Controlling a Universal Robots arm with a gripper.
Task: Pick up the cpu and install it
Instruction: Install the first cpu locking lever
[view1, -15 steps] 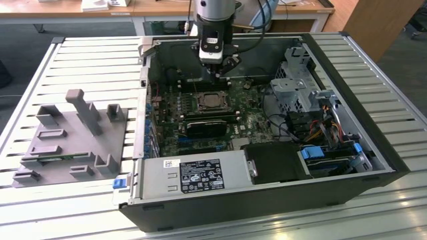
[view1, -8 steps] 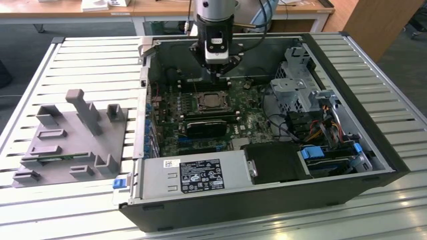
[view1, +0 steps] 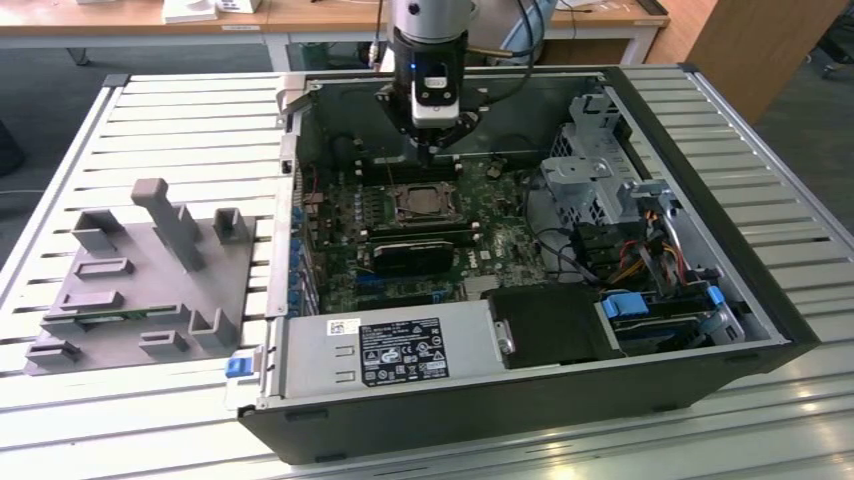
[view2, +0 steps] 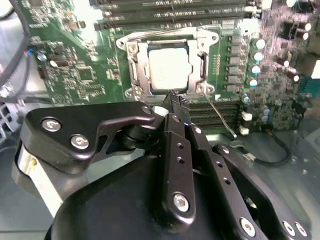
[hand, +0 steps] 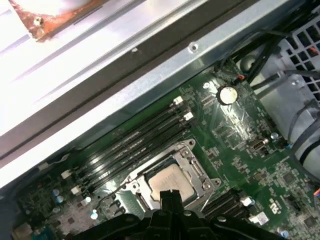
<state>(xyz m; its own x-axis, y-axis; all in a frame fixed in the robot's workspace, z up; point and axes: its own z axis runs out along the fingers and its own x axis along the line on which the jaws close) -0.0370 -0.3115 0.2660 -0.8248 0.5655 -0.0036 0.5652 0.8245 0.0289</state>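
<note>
The arm descends vertically from the far side of the scene, wrist pointing straight down; the gripper (view1: 427, 158) hangs at its end, black linkages spreading from the body; in the second wrist view the fingertips (view2: 172, 101) sit pressed together, nothing between them; in the first wrist view the gripper (hand: 171, 196) looks the same.

A workbench (view1: 747, 130) of pale slatted metal rails fills most of the exterior view, its bars catching bright reflected light near the lower edge. Beyond its far side stands a long wooden desk (view1: 160, 28) with white legs, bearing a few white boxes (view1: 214, 8). A wooden panel (view1: 741, 45) leans in at the exterior view's right. The floor (view1: 54, 70) beneath is dark grey. Light falls evenly, without hard shadows.
</note>
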